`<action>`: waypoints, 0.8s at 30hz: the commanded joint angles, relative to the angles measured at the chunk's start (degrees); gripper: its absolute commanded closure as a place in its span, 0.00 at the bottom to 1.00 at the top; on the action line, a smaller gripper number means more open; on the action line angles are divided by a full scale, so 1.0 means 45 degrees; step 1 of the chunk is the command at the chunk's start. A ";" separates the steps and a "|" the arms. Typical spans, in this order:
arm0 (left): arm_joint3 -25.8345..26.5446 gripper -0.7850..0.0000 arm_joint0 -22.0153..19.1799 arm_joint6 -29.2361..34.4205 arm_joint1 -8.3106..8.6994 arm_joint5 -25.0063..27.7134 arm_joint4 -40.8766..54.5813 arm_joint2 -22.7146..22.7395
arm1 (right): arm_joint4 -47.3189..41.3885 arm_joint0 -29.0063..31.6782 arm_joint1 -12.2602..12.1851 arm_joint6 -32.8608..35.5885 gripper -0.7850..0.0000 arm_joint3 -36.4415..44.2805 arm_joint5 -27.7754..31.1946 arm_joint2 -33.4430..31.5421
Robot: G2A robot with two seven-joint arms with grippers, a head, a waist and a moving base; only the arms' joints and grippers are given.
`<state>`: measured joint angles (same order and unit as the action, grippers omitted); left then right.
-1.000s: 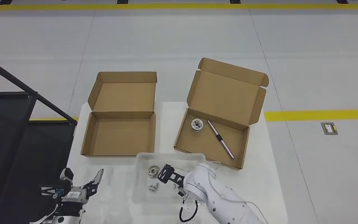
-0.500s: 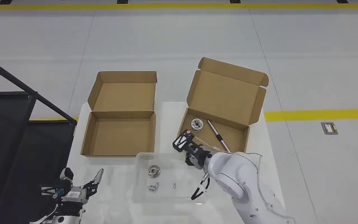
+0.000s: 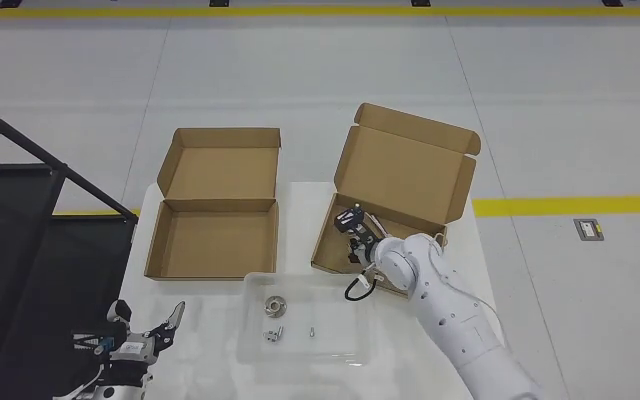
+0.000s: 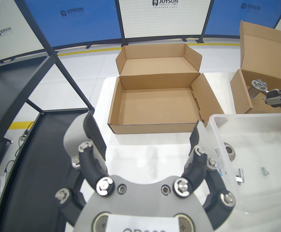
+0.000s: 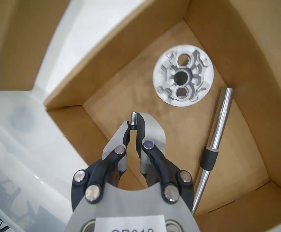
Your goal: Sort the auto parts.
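- Right hand (image 5: 134, 125): closed on a small threaded bolt (image 5: 133, 119), gripped by its plain end with the thread sticking out past the fingertips. It hangs over the near-left corner of the right cardboard box (image 3: 405, 175).
- Right cardboard box: open, with the lid flap raised at the far side. On its floor lie a round cast-metal disc (image 5: 183, 78) with a central bore, and just right of it a chrome rod (image 5: 219, 118) with a black collar.
- Left cardboard box (image 3: 212, 240): open, lid flap raised at the far side. It stands well apart from the right box, with white tabletop (image 3: 300, 215) between them.
- Clear plastic bin (image 3: 300, 277): at the near edge, between the two boxes. It holds a flanged ring (image 3: 272, 303), a small metal block (image 3: 274, 333) and a small pin (image 3: 313, 329), all lying apart from one another.
- Left hand (image 4: 143, 125): open, fingers spread wide and gripping nothing, at the near-left corner of the tabletop just left of the bin.
- Writing: a white label on each hand's body is cut off at the edge of the wrist views; the bin wall bears a small sticker (image 4: 219, 161), too small to read.
- Surroundings: a pale grey floor with a yellow line (image 3: 560, 206), a black metal rack (image 3: 40, 250) to the left, and blue and white perforated panels (image 4: 162, 17) carrying printed logos at the far side.
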<state>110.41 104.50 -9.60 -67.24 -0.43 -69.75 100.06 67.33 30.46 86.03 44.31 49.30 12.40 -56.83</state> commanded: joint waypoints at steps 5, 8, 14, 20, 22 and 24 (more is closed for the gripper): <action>0.0000 0.00 0.0000 0.0000 0.0000 0.0000 0.0000 0.0000 | 0.0125 -0.0665 0.0235 -0.0406 0.59 -0.1361 -0.0132 0.0432; 0.0000 0.00 0.0000 0.0000 0.0000 0.0000 0.0000 0.0000 | 0.0026 -0.0635 0.0221 -0.0587 0.58 -0.1225 0.0256 0.0389; 0.0000 0.00 0.0000 0.0000 0.0000 0.0000 0.0000 0.0000 | 0.0415 0.0069 -0.0167 -0.0215 0.56 0.0425 0.0627 -0.0220; 0.0000 0.00 0.0000 0.0000 0.0000 0.0000 0.0000 0.0000 | 0.0815 0.2893 -0.0854 0.1044 0.56 0.6241 0.2018 -0.1289; 0.0000 0.00 0.0000 0.0000 0.0000 0.0000 0.0000 0.0000 | 0.0881 0.4070 -0.1055 0.1799 0.56 0.8250 0.2673 -0.1497; 0.0000 0.00 0.0000 0.0000 0.0000 0.0000 0.0000 0.0000 | 0.0863 0.5004 -0.1183 0.2452 0.56 0.9715 0.3382 -0.1375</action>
<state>110.41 104.50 -9.60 -67.24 -0.43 -69.75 100.06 71.33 50.55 80.92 53.77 88.48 25.84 -63.50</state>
